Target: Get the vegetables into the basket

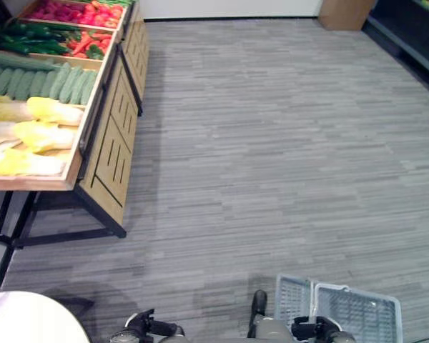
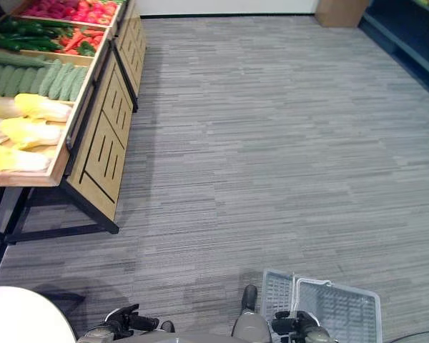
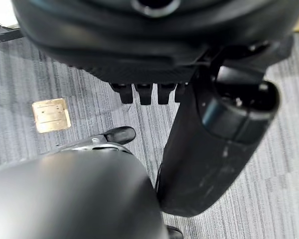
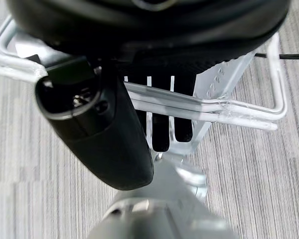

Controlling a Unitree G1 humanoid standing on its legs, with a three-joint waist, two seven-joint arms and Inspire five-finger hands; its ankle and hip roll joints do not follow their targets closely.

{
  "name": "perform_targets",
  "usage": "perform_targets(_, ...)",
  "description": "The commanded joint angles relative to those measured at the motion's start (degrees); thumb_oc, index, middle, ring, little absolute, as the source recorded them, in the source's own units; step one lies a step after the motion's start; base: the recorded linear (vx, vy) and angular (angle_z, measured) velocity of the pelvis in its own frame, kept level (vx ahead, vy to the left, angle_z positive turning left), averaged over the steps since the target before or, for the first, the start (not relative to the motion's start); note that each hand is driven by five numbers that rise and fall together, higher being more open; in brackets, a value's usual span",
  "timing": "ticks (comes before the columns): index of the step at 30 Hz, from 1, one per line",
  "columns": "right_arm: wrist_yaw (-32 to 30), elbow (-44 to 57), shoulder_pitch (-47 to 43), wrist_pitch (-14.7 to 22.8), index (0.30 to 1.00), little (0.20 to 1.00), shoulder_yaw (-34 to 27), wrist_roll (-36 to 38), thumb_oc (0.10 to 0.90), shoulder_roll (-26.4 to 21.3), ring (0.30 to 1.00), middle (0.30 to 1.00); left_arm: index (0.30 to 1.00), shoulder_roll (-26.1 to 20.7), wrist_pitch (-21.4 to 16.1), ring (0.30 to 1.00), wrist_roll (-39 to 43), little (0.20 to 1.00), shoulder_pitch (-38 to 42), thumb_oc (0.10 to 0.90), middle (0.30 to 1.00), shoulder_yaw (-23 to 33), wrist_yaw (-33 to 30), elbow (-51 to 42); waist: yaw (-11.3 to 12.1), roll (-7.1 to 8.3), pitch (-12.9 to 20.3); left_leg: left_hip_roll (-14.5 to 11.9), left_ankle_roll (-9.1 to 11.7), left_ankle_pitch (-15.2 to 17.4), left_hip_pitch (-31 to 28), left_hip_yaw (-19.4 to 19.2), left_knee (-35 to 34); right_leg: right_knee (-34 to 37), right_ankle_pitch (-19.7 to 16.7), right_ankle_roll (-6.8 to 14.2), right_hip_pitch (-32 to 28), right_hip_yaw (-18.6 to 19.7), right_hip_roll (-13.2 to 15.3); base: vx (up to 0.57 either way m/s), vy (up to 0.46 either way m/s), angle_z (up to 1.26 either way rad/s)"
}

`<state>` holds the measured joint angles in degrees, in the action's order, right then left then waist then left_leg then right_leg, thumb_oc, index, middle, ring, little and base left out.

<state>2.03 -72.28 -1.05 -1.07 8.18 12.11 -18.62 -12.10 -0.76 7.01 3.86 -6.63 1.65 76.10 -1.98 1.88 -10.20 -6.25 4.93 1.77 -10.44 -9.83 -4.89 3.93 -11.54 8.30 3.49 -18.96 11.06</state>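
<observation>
Both tasks wait: my right hand point(image 4: 154, 114) hooks the grey plastic basket's handle point(image 4: 189, 107), carrying it toward the wooden vegetable stand point(image 1: 104, 143). My left hand point(image 3: 209, 139) hangs relaxed, free for picking.

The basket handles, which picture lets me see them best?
The right wrist view: the basket sits close up there, and the right hand has its fingers curled round the pale handles. Both eye views show the basket small at the bottom edge, beside that hand. The left wrist view looks at grey floor.

even overhead light, soft shadow under the stand point(image 1: 93, 179), blurred wrist close-ups
</observation>
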Motion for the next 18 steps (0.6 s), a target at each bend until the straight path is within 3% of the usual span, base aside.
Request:
perform_targets(1, 1.48, 0.65, -2.57, 2.08, 0.300, 0.300, 2.32, 0.78, 0.400, 3.06, 0.300, 0.300, 1.000, -2.37, 0.40, 1.000, -1.92, 1.000, 0.98, 0.900, 1.000, -1.53, 0.03, 1.40, 0.35, 3.43, -0.96, 7.29, -3.33, 6.82, -3.50, 3.52, 2.14, -1.30, -4.85, 5.68, 10.45, -1.45, 2.86, 0.27, -0.080, 0.48)
perform_targets(3, 1.49, 0.45, -2.00, 2.35, 0.300, 0.300, 2.50, 1.33, 0.400, 2.58, 0.300, 0.300, 1.000, -1.73, 0.55, 1.000, -1.68, 1.000, 0.95, 0.900, 1.000, -2.27, 0.00, 1.63, -1.25, 2.25, -0.12, 5.73, -2.25, 8.21, -5.17, 5.22, 3.29, -1.95, -3.90, 4.20, 9.35, -1.18, 1.35, 0.39, -0.174, 0.59)
perform_targets(7, 1.65, 0.24, -1.61, 2.49, 0.300, 0.300, 2.26, 1.40, 0.400, 1.94, 0.300, 0.300, 1.000, -1.23, 0.66, 1.000, -2.12, 1.000, 1.05, 0.900, 1.000, -3.46, 0.36, 1.69, -2.69, 0.71, 0.60, 3.08, -0.16, 6.88, -5.31, 6.54, 5.55, -4.34, -1.51, 2.64, 9.24, -1.59, 0.30, 0.24, -0.177, 0.55)
perform_targets(8, 1.54, 0.58, -2.22, 2.47, 0.300, 0.300, 2.72, 1.76, 0.400, 0.97, 0.300, 0.300, 1.000, -1.11, 0.90, 1.000, -2.15, 1.000, 1.96, 0.900, 1.000, -4.58, 0.58, 1.45, -3.75, -0.37, 0.68, 1.31, 1.65, 4.58, -3.93, 7.34, 7.21, -6.17, 0.58, 1.32, 9.35, -1.96, -0.25, 0.21, -0.219, 0.51)
perform_targets(13, 1.96, 0.35, -2.50, 2.43, 0.300, 0.300, 3.47, 1.66, 0.400, 0.71, 0.300, 0.300, 1.000, -1.09, 0.81, 1.000, -1.40, 1.000, 2.60, 0.900, 1.000, -4.67, 0.46, 1.16, -4.05, -1.16, 0.78, -0.61, 3.75, 0.00, -2.89, 8.11, 9.65, -6.82, 3.15, -0.58, 8.46, -1.44, -2.36, 0.17, -0.158, 0.43)
perform_targets(15, 2.08, 0.08, -2.52, 2.43, 0.300, 0.300, 4.18, 1.50, 0.400, 0.57, 0.300, 0.300, 1.000, -1.06, 0.79, 1.000, -0.40, 1.000, 2.77, 0.900, 1.000, -4.45, 0.47, 0.77, -3.42, -1.39, 0.48, -1.70, 5.55, -6.33, -0.22, 8.74, 14.92, -6.19, 5.36, -2.44, 6.37, -1.43, -4.29, 0.18, -0.211, -0.09)
perform_targets(16, 2.08, 0.07, -2.53, 2.43, 0.300, 0.300, 4.17, 1.50, 0.400, 0.57, 0.300, 0.300, 1.000, -1.07, 0.79, 1.000, -0.39, 1.000, 2.77, 0.900, 1.000, -4.46, 0.47, 0.77, -3.47, -1.41, 0.48, -1.75, 5.60, -6.29, -0.15, 8.82, 15.02, -6.14, 5.37, -2.48, 6.33, -1.50, -4.32, 0.18, -0.234, -0.06)
perform_targets(17, 2.30, 0.13, -2.43, 2.47, 0.300, 0.300, 4.45, 1.46, 0.400, 0.56, 0.300, 0.300, 1.000, -1.11, 0.71, 1.000, 0.58, 1.000, 2.81, 0.900, 1.000, -4.02, 0.34, 0.45, -2.79, -1.19, -0.08, -2.01, 6.32, -9.19, 1.75, 9.16, 20.49, -5.40, 6.31, -3.62, 4.41, -1.10, -5.52, 0.10, -0.162, -0.02)
perform_targets(18, 2.24, 0.22, -2.38, 2.45, 0.300, 0.300, 4.46, 1.66, 0.400, 0.57, 0.300, 0.300, 1.000, -1.27, 0.88, 1.000, 0.92, 1.000, 2.76, 0.900, 1.000, -3.92, 0.46, 0.21, -2.47, -0.31, -0.43, -1.17, 6.20, -9.74, 3.86, 9.52, 23.10, -4.81, 6.73, -3.92, 3.31, -0.99, -5.25, 0.14, -0.221, 0.03)
